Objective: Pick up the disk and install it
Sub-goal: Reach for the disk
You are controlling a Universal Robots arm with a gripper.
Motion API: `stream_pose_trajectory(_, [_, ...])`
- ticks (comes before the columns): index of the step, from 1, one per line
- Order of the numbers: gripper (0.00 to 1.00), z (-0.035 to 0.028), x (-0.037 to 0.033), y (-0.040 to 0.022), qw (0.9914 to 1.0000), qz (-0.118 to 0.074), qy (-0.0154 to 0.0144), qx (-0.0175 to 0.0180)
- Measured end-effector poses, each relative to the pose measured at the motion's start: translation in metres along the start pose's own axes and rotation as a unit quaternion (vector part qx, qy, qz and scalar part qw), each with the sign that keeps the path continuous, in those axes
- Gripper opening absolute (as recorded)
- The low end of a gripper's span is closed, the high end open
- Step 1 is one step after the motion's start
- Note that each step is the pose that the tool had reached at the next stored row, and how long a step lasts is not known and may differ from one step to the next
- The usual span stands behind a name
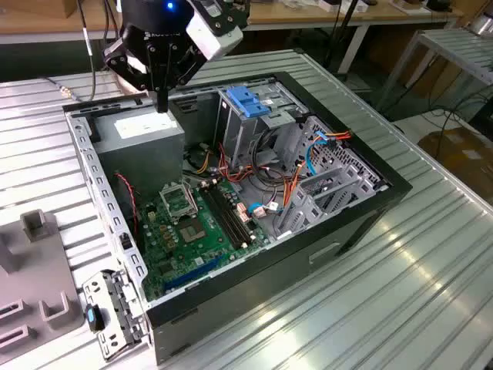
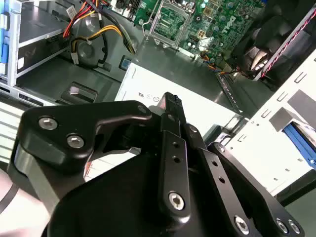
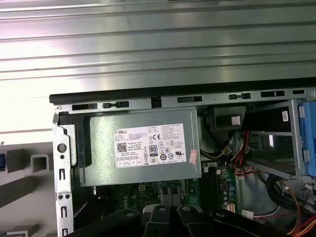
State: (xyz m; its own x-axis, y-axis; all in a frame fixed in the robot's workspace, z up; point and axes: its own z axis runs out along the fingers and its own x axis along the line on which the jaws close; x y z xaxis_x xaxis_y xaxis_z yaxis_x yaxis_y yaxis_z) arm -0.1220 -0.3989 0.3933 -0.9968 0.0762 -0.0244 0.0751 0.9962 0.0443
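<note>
Ribbed metal tabletop (image 1: 400,293) lies bare and wide around your open computer case (image 1: 254,277). Its black rim and perforated grey wall (image 1: 96,177) frame a crowded well of cables (image 1: 269,185) and green board (image 1: 185,223). Your gripper (image 1: 162,99) hangs over the case's boxy grey power supply (image 1: 142,135), black fingers pinched together on nothing, with air under the tip. Outside the case wall, by a pale blocky fixture (image 1: 35,270), a blue-railed slab that looks like the disk (image 2: 301,143) sits well apart from the gripper.
</note>
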Motion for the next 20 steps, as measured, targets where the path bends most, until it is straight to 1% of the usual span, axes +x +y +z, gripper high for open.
stream_pose_trajectory(20, [0.11,-0.0002,0.0091,-0.0007,1.0,0.0,0.0,0.0])
